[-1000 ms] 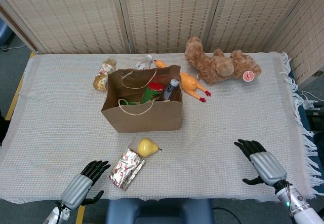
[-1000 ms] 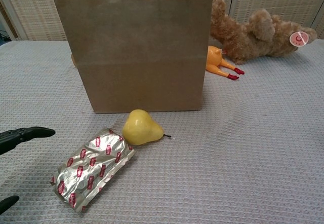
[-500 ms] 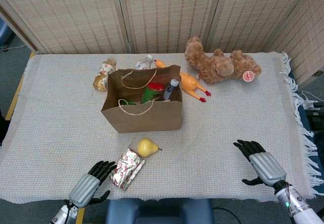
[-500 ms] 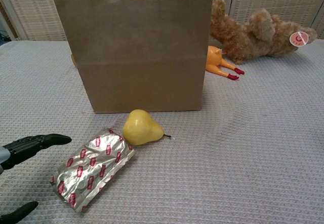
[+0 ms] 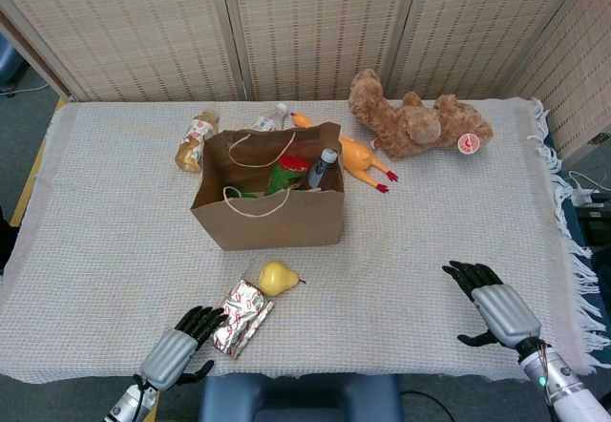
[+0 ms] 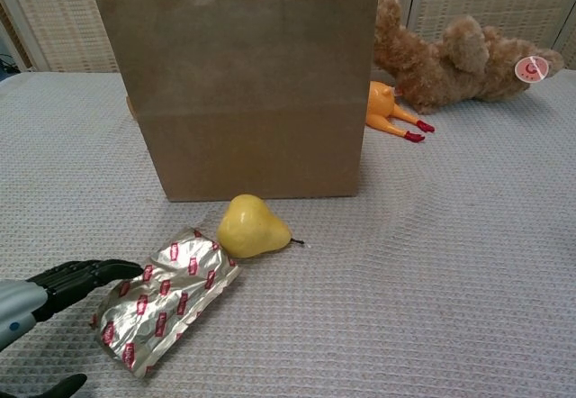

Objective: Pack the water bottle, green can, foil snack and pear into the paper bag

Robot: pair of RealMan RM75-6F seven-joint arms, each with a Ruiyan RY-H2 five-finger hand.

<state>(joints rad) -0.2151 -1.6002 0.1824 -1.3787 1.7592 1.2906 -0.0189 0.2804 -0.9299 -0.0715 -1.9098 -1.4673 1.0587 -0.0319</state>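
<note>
The brown paper bag (image 5: 269,220) (image 6: 243,101) stands open mid-table; inside it show a green can (image 5: 285,174) with a red top and a water bottle (image 5: 323,167). In front of the bag lies the yellow pear (image 5: 277,277) (image 6: 252,227), and beside it the foil snack (image 5: 242,317) (image 6: 165,297). My left hand (image 5: 181,350) (image 6: 56,288) is open, its fingertips right at the snack's left end; whether they touch it I cannot tell. My right hand (image 5: 495,307) is open over the cloth at the front right, holding nothing.
A brown teddy bear (image 5: 415,121) (image 6: 459,56) and an orange rubber chicken (image 5: 358,159) (image 6: 389,110) lie behind and to the right of the bag. Two bottles (image 5: 196,138) lie at the back left. The table's front edge runs just below both hands.
My left hand has slid right along the front edge until its fingertips reach the foil snack. The right hand, pear, snack and bag have stayed put.
</note>
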